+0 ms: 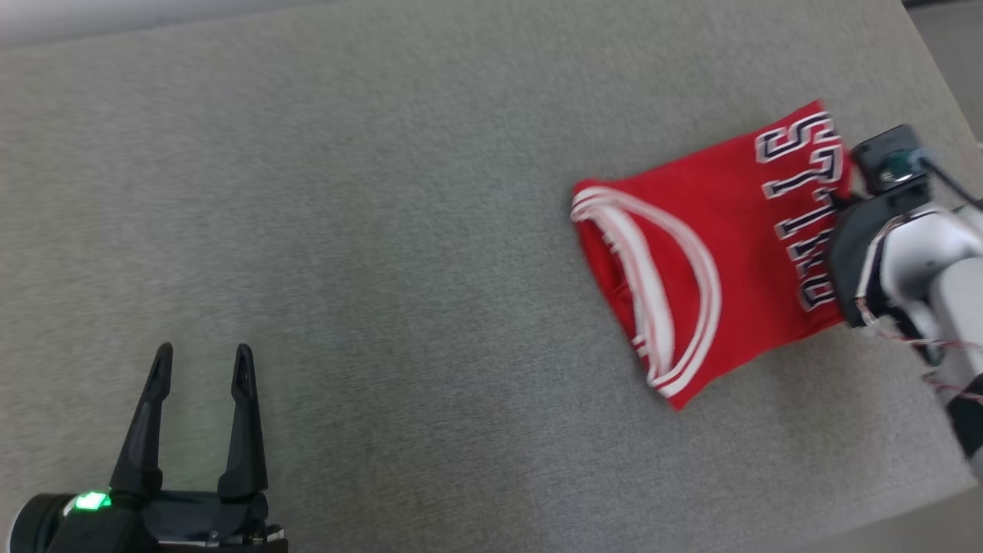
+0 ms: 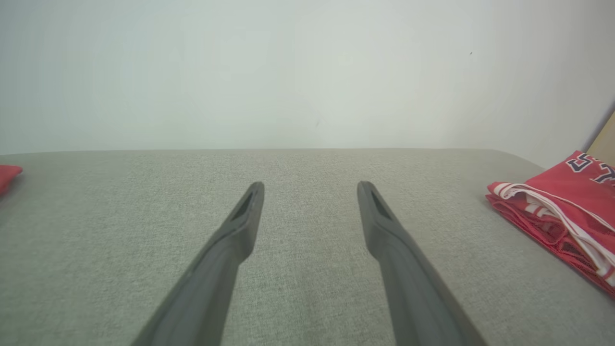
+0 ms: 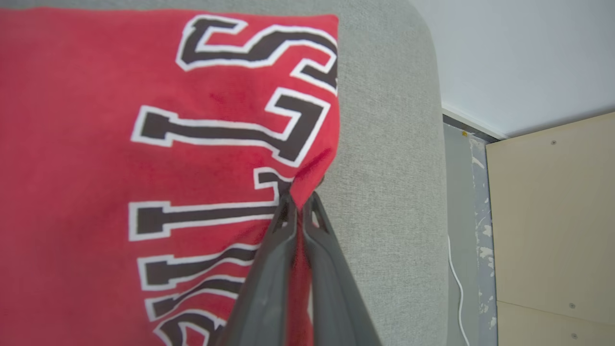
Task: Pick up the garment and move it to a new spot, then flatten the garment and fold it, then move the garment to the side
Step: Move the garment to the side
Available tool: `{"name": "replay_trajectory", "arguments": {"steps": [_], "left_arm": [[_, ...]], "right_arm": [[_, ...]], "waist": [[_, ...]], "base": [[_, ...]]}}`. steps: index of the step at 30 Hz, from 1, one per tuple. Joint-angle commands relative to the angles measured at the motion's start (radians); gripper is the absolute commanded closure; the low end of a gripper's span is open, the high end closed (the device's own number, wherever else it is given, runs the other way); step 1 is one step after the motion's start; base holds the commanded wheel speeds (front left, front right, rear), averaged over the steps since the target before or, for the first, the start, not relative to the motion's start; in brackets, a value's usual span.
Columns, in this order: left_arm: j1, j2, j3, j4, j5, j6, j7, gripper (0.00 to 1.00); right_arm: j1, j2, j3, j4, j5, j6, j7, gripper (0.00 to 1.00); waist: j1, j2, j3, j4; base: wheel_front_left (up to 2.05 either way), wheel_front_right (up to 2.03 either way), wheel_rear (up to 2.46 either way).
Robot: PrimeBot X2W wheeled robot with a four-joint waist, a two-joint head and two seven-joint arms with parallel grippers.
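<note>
The garment is a red jersey (image 1: 714,246) with white trim and black-and-white lettering, folded on the right part of a grey fabric surface (image 1: 384,230). In the right wrist view my right gripper (image 3: 301,201) is shut on the jersey (image 3: 144,144) at its edge by the lettering; the cloth is pinched between the two fingers. In the head view the right wrist covers that edge, so the fingertips are hidden there. My left gripper (image 1: 201,359) stands open at the lower left, far from the jersey, nothing between its fingers (image 2: 250,202). The jersey's folded trim edge (image 2: 562,211) lies at that view's right.
The grey surface's right edge (image 3: 423,144) runs close beside the jersey; beyond it are a floor strip with a white cable (image 3: 459,288) and a pale wooden panel (image 3: 552,216). A small red item (image 2: 7,175) lies at the left wrist view's far left. A white wall (image 2: 307,72) stands behind.
</note>
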Motion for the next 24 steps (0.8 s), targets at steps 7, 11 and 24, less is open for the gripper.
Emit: {"name": "replay_trajectory", "arguments": {"steps": [7, 11, 24], "left_arm": [[-0.03, 0.057, -0.021, -0.067, 0.02, 0.001, -0.003, 0.0], [-0.035, 0.082, -0.019, -0.097, 0.026, 0.001, -0.003, 0.0], [-0.044, 0.123, -0.046, -0.111, 0.028, 0.001, -0.003, 0.0]], "right_arm": [[-0.036, -0.084, -0.067, 0.034, -0.031, -0.003, -0.113, 1.0], [-0.051, -0.111, -0.104, 0.038, -0.065, -0.003, -0.194, 1.0], [-0.07, -0.122, -0.178, 0.065, -0.237, -0.003, -0.368, 1.0]], "waist": [[-0.0002, -0.0001, 0.149, -0.12], [-0.0002, -0.0001, 0.18, -0.138], [-0.0002, -0.0001, 0.223, -0.141]], "base": [[0.0, 0.0, 0.0], [0.0, 0.0, 0.0], [0.0, 0.0, 0.0]]}}
